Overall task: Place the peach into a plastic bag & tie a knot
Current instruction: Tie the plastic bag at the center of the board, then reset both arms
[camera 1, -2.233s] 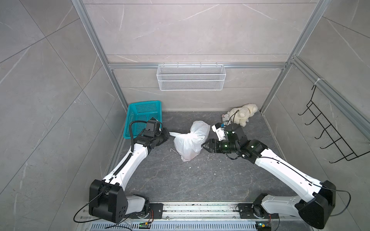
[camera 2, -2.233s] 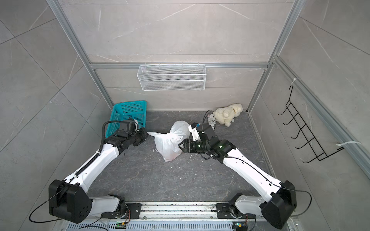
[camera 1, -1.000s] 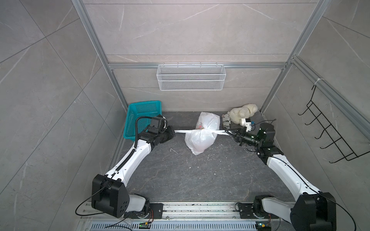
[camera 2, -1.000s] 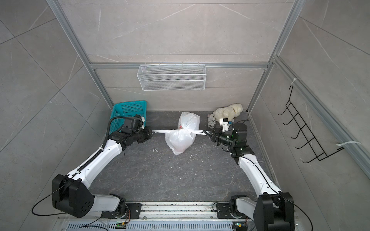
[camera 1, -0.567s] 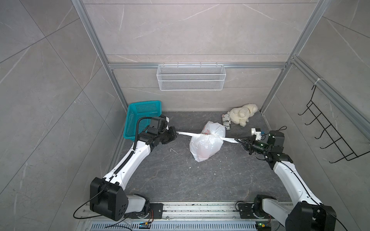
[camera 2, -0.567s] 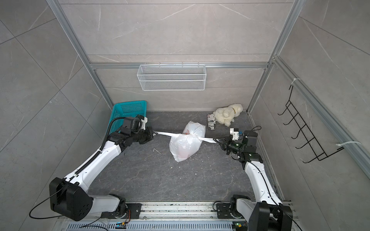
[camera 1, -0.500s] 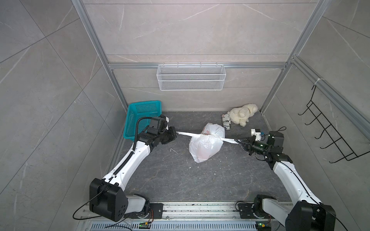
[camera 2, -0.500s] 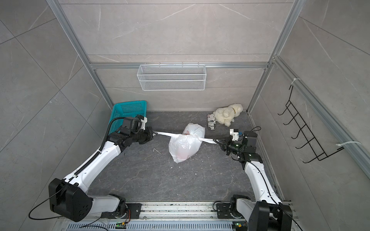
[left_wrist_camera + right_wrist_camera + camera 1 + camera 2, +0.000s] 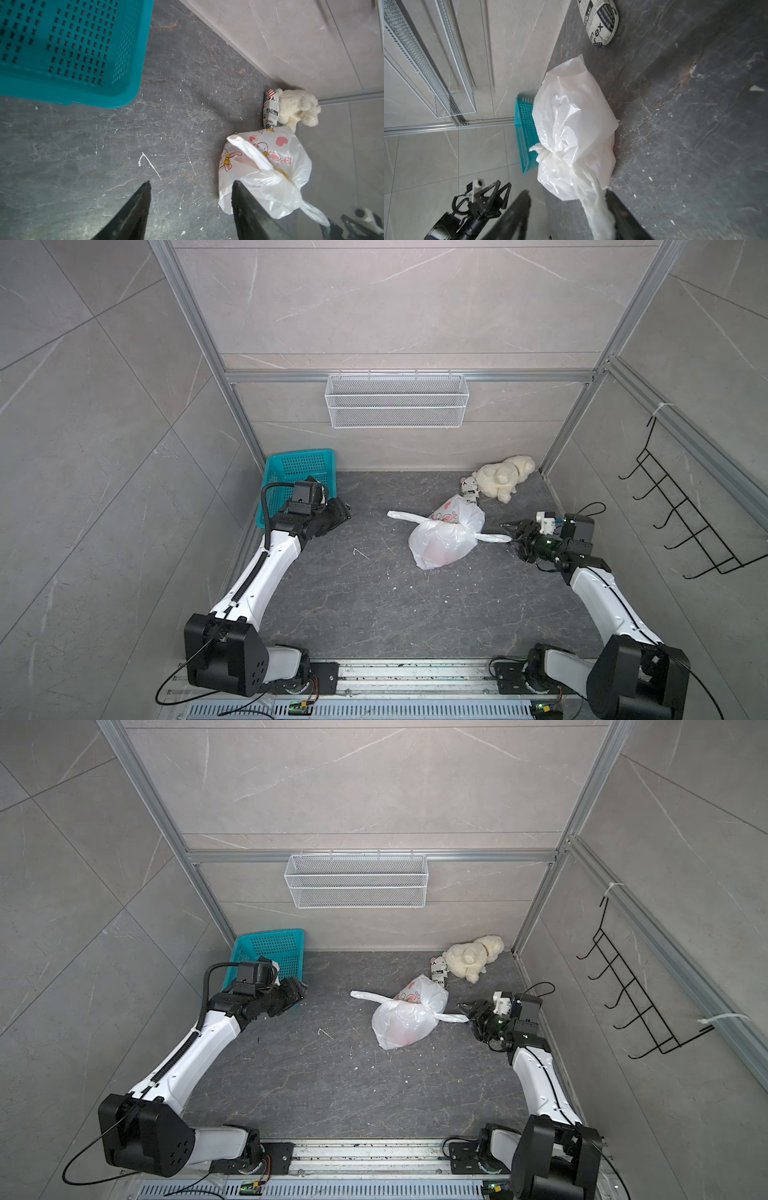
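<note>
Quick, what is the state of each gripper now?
Left gripper: open, empty.
Right gripper: open; a handle strip of the plastic bag lies between its jaws, ungripped.

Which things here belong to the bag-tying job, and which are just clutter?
Job:
plastic bag
knot in its handles

Lying about:
teal basket
cream plush toy
newsprint-patterned roll
wire wall basket

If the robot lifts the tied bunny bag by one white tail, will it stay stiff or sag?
Probably sag: the plastic bag is thin, crinkled film, lying slumped. It likely hangs bottom-heavy; its belly bulges round. The knot looks snug, so it should stay shut.
</note>
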Available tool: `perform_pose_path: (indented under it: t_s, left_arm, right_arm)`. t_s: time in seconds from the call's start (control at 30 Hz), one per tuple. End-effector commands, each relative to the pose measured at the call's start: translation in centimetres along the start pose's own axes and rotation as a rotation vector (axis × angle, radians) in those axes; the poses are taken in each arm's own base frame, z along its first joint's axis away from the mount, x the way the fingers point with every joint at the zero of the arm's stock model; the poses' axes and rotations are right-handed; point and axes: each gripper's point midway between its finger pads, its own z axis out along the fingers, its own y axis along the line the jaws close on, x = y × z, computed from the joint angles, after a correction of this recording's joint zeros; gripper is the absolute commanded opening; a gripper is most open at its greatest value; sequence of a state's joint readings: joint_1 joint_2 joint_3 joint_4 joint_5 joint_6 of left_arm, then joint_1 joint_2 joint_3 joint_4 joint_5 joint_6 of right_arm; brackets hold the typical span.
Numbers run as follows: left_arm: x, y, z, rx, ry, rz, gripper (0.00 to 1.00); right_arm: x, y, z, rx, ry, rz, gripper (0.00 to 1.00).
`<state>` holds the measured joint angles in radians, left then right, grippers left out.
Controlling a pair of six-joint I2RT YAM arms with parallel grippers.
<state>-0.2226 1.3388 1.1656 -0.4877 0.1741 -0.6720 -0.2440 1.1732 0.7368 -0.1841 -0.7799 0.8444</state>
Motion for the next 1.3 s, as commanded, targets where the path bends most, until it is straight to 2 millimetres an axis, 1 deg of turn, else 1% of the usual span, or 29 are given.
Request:
perform_pose_path:
  t_s: [0.0,0.03,0.07,0.1,0.13,0.17,0.27,0.33,0.43,0.5,0.53,0.6,0.67,0.8,0.83,0.93,0.97,1.0,1.03,1.07,1.13,1.17,1.2,1.27]
  left_arm:
    - [-1.5,-2.4,-2.3,0.064,-0.061,0.063,0.72]
    - [-1.5,-2.6,-2.7,0.076,-0.064,0.070,0.84]
    - [-1.5,-2.9,-3.1,0.087,-0.066,0.083,0.99]
    - [-1.4,-3.1,-3.5,0.094,-0.068,0.094,1.00]
    - [-1.4,-3.3,-3.9,0.100,-0.073,0.102,1.00]
    - [-1.4,-3.4,-4.4,0.105,-0.081,0.112,1.00]
    - [-1.2,-3.5,-5.8,0.117,-0.110,0.135,1.00]
    - [-1.1,-3.3,-6.9,0.118,-0.143,0.134,1.00]
    - [-1.4,-2.3,-9.2,0.083,-0.236,0.156,1.00]
    - [-2.1,-1.3,-11.4,0.028,-0.329,0.192,1.00]
    - [-2.4,-0.7,-12.2,-0.003,-0.370,0.209,1.00]
    - [-3.1,1.0,-13.4,-0.103,-0.446,0.251,1.00]
    - [-3.5,3.0,-13.6,-0.207,-0.462,0.253,1.00]
    - [-4.4,5.6,-12.1,-0.290,-0.443,0.186,1.00]
    - [-4.9,6.4,-11.9,-0.310,-0.448,0.156,1.00]
    - [-6.5,10.1,-12.1,-0.391,-0.485,0.024,1.00]
    - [-7.0,10.8,-12.0,-0.384,-0.508,0.006,1.00]
    - [-7.4,11.5,-11.8,-0.371,-0.537,0.001,1.00]
    - [-7.8,12.2,-11.6,-0.374,-0.569,0.001,1.00]
    - [-8.0,13.3,-11.6,-0.401,-0.614,0.001,1.00]
    - [-8.1,15.6,-11.1,-0.460,-0.691,0.024,1.00]
    - [-8.0,16.7,-10.7,-0.500,-0.714,0.046,1.00]
    - [-7.5,18.4,-10.2,-0.556,-0.711,0.043,1.00]
    - [-6.4,20.7,-8.5,-0.604,-0.667,0.067,0.99]
  right_arm:
    - [-0.9,0.0,-0.6,0.068,-0.046,-0.056,0.75]
    - [-1.1,-0.2,-0.8,0.086,-0.061,-0.065,0.76]
    - [-1.3,-0.4,-1.2,0.117,-0.079,-0.078,0.78]
    - [-1.5,-0.7,-1.7,0.156,-0.103,-0.094,0.81]
    - [-1.8,-1.1,-2.4,0.202,-0.131,-0.108,0.87]
    - [-2.3,-1.2,-3.4,0.254,-0.177,-0.143,0.99]
    - [-4.3,-2.4,-6.5,0.438,-0.349,-0.207,1.00]
    - [-5.0,-2.0,-7.7,0.477,-0.418,-0.239,1.00]
    - [-5.3,-0.2,-8.3,0.527,-0.469,-0.343,1.00]
    - [-5.4,0.6,-8.6,0.594,-0.510,-0.422,1.00]
    - [-5.7,0.6,-8.6,0.615,-0.524,-0.434,1.00]
    - [-6.8,-0.3,-8.1,0.653,-0.571,-0.401,0.99]
    - [-8.1,-1.2,-6.8,0.679,-0.587,-0.373,1.00]
    - [-10.1,-4.2,-4.1,0.789,-0.567,-0.309,1.00]
    - [-10.4,-4.7,-3.6,0.805,-0.565,-0.311,1.00]
    - [-11.0,-6.1,-2.2,0.789,-0.590,-0.356,1.00]
    - [-10.9,-6.6,-1.9,0.785,-0.593,-0.390,1.00]
    - [-10.9,-6.6,-1.4,0.764,-0.593,-0.433,1.00]
    - [-10.9,-6.9,-1.2,0.755,-0.593,-0.466,1.00]
    - [-10.8,-7.6,-1.2,0.762,-0.594,-0.484,1.00]
    - [-11.0,-8.9,-1.1,0.731,-0.590,-0.474,1.00]
    - [-11.0,-9.6,-0.9,0.684,-0.578,-0.448,1.00]
    - [-11.0,-10.3,-0.9,0.662,-0.589,-0.452,1.00]
    - [-11.0,-10.6,-1.4,0.651,-0.657,-0.522,1.00]
